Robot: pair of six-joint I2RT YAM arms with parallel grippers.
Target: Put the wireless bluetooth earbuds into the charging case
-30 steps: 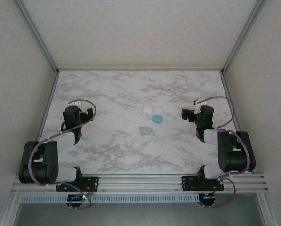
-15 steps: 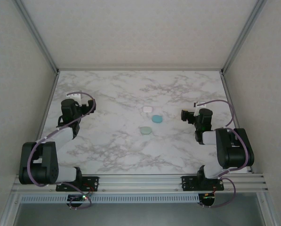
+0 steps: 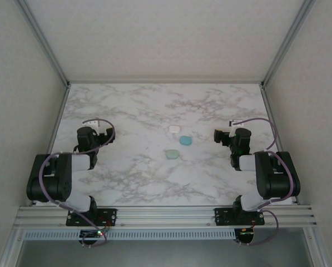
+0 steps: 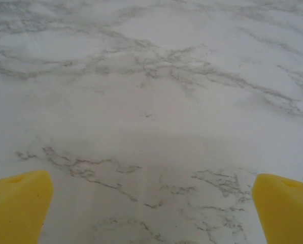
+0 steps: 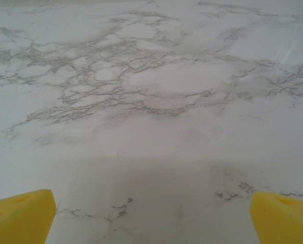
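Note:
Three small rounded charging cases lie shut near the table's middle: a white case (image 3: 174,129), a teal case (image 3: 185,140) and a mint green case (image 3: 172,153). The earbuds are out of view. My left gripper (image 3: 103,133) sits low at the left, well away from the cases, its yellow fingertips (image 4: 17,203) spread wide over bare marble. My right gripper (image 3: 218,135) rests to the right of the teal case, pointing toward the back of the table. It is open too, and nothing lies between its fingertips (image 5: 283,216).
The marble table (image 3: 127,111) is boxed in by white walls with metal corner posts (image 3: 43,41). Both arm bases are bolted to the rail (image 3: 166,214) at the near edge. Purple cables loop over each wrist.
My left arm has shifted its gripper slightly and turned it a little. The right arm stands still. The cases have not moved.

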